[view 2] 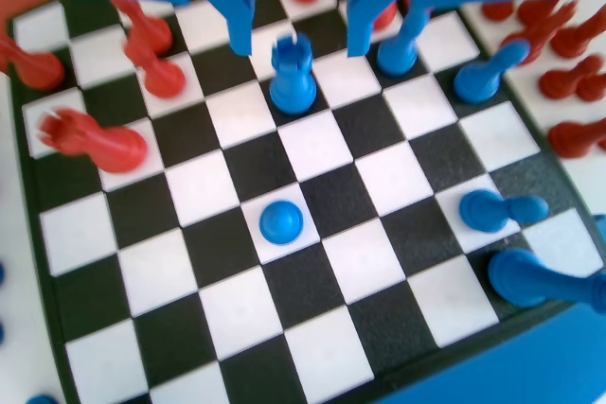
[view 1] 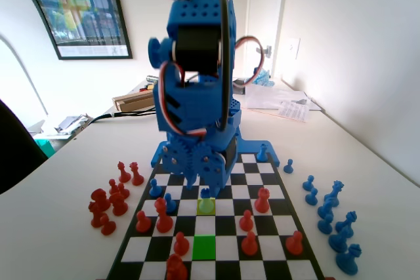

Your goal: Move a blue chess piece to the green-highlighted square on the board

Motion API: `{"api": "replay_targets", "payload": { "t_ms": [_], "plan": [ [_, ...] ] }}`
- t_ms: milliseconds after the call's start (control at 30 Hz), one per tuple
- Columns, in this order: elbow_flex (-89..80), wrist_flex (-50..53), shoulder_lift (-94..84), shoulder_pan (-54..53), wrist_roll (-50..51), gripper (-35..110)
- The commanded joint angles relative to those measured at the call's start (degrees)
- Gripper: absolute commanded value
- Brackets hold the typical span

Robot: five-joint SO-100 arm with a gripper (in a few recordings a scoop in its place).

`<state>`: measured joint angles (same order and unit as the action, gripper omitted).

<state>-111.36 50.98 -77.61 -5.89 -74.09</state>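
- The blue chess piece, squat with a notched crown, stands upright on its square. In the fixed view it sits on the paler yellow-green square, right under the blue arm.
- In the wrist view the piece lies between the two jaws of the tool and just below their tips, roughly centred in the gap. Its long axis is vertical, in line with the hanging jaws.
- The tool is partly open, with clear space on both sides of the piece; neither jaw touches it and it holds nothing.
- My judgement: the coming move turns on this alignment. A straight drop should bring the jaws around the crown, and closing should then take hold.
- The green-highlighted square lies in the same file, two squares nearer the fixed camera, with a white square between.
- Red pieces stand just beside that path on the board, so the carry likely needs height.
- Other blue pieces stand near the right jaw in the wrist view and might get brushed.
- More captured pieces rest on the counter.
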Motion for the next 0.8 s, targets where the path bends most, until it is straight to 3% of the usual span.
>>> {"api": "replay_targets", "payload": {
  "t_ms": [0, 767],
  "plan": [
    [2.55, -0.18, -0.53, -0.70, -0.35, 16],
    [2.99, -3.78, 3.25, -0.18, 0.62, 15]
  ]
}}
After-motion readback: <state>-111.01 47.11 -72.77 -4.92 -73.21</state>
